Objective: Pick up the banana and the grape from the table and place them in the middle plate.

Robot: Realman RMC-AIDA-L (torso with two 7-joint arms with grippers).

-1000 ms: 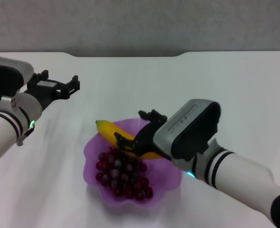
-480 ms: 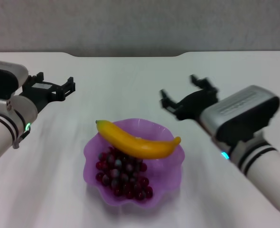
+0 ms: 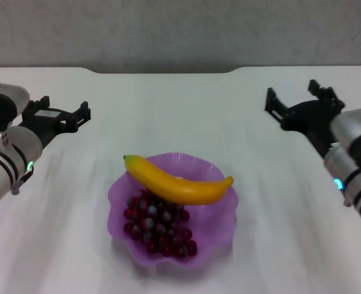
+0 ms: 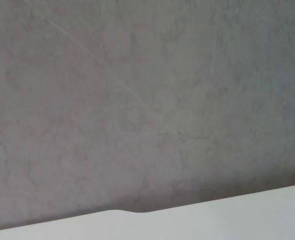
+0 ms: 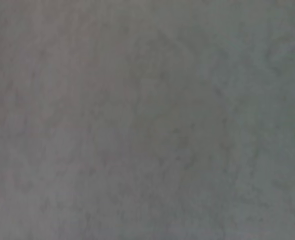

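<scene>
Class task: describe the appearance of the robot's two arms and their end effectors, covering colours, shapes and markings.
Both arms are white cylinders with black bands and a small glowing teal-green light, and have silver-grey wrist housings. The left end effector and the right end effector are black, angular and two-pronged.

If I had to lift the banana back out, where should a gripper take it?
Grip the banana at mid-length, from above, fingers across its width. It lies flat across the grape in the middle plate, its curved middle exposed and the ends tapering toward the rim.
</scene>
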